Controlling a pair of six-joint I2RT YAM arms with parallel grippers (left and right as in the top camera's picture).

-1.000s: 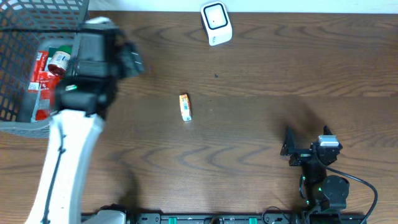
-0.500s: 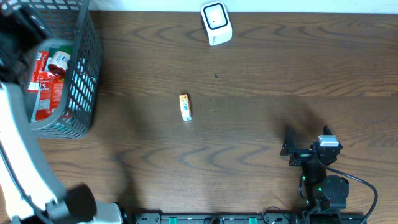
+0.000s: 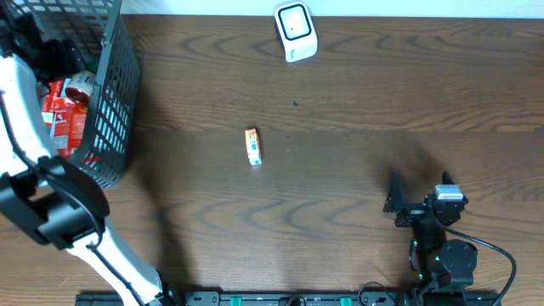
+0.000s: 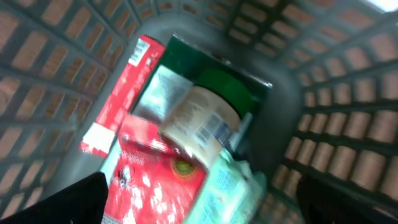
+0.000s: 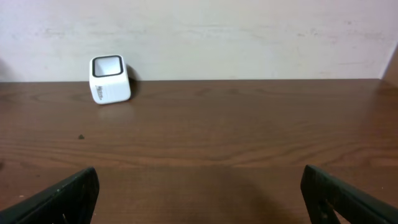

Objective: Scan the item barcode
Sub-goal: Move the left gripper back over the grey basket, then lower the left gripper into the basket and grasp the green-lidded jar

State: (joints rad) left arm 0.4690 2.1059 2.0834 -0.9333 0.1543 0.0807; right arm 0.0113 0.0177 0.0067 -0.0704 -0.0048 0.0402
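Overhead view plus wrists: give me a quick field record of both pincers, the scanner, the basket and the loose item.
left pincer: open, empty, pointing down into the basket
basket contents: red packet, green-lidded jar, red box
right pincer: open, empty, well above the table, front right
scanner: far edge of table, nothing near it
small orange item: lying alone mid-table

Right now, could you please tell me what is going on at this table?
The left gripper hangs open inside the dark wire-mesh basket at the table's left end. It is above red packets and a pale can with a green lid, and it holds nothing. The right gripper sits open and empty near the front right. A small orange-and-white packet lies alone mid-table, well short of the white cube scanner at the far edge.
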